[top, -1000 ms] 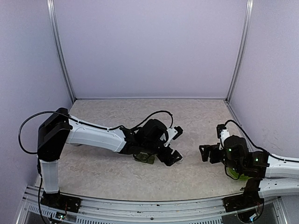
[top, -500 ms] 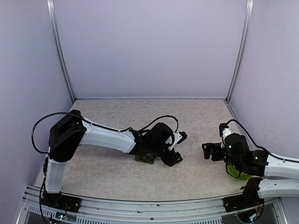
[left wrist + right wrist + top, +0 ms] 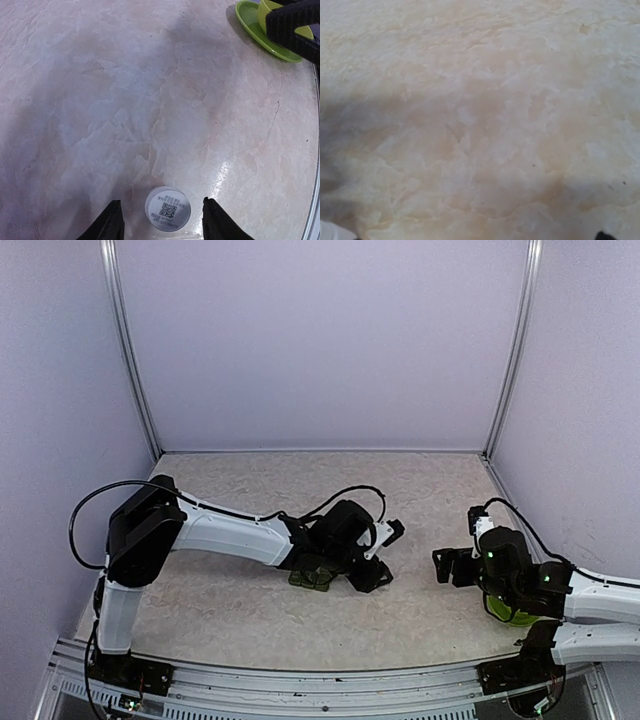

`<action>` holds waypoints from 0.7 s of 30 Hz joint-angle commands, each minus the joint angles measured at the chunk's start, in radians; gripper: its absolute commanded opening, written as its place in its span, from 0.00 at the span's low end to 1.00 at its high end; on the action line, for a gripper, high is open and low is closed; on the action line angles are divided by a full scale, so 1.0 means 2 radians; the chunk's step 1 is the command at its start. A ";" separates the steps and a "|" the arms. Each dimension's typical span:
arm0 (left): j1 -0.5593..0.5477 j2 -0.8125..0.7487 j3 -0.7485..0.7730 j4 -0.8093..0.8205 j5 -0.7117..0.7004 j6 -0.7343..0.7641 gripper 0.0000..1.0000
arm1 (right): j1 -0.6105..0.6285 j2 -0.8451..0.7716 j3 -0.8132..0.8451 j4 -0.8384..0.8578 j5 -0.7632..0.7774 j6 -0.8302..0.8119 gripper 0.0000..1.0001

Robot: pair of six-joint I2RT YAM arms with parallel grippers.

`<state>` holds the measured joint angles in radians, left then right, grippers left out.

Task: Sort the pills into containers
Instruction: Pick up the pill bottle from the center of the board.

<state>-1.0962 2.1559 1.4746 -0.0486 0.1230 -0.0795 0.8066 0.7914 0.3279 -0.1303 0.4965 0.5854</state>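
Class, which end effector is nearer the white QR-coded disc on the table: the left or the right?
Left. The left end effector straddles the white QR-coded disc without touching it; the right end effector hangs well off to its right.

Claw (image 3: 161, 201) jaws flank white QR-labelled container (image 3: 168, 209) — untouched; green dish (image 3: 251, 27) top-right

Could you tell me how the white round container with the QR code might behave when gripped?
The white container looks small, so probably light. Being round, it may roll if tipped, or slip out of the left hand.
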 commanded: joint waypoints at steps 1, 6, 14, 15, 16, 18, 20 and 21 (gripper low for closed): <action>0.002 0.017 0.019 -0.006 0.013 0.005 0.49 | -0.007 -0.001 -0.007 0.003 -0.001 0.002 0.99; 0.003 0.024 0.028 -0.011 0.016 0.004 0.44 | -0.008 -0.003 -0.009 0.004 -0.004 0.001 0.99; 0.005 0.027 0.029 -0.010 0.017 0.001 0.35 | -0.009 -0.003 -0.012 0.008 -0.006 0.001 0.99; 0.005 0.027 0.029 -0.010 0.017 0.001 0.34 | -0.009 -0.003 -0.013 0.009 -0.007 0.000 0.99; 0.005 0.027 0.028 -0.008 0.018 0.001 0.33 | -0.009 -0.002 -0.013 0.009 -0.007 0.000 0.99; 0.005 0.027 0.029 -0.007 0.020 0.001 0.32 | -0.009 -0.002 -0.013 0.010 -0.008 -0.001 0.99; 0.005 0.025 0.029 -0.007 0.023 0.001 0.32 | -0.010 -0.001 -0.014 0.011 -0.009 -0.002 0.99; 0.005 0.025 0.029 -0.006 0.025 0.001 0.33 | -0.010 0.000 -0.014 0.012 -0.009 -0.003 0.99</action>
<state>-1.0897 2.1933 1.5005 -0.0612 0.1516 -0.0784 0.8017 0.7914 0.3130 -0.1291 0.4824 0.5846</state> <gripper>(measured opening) 0.319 0.986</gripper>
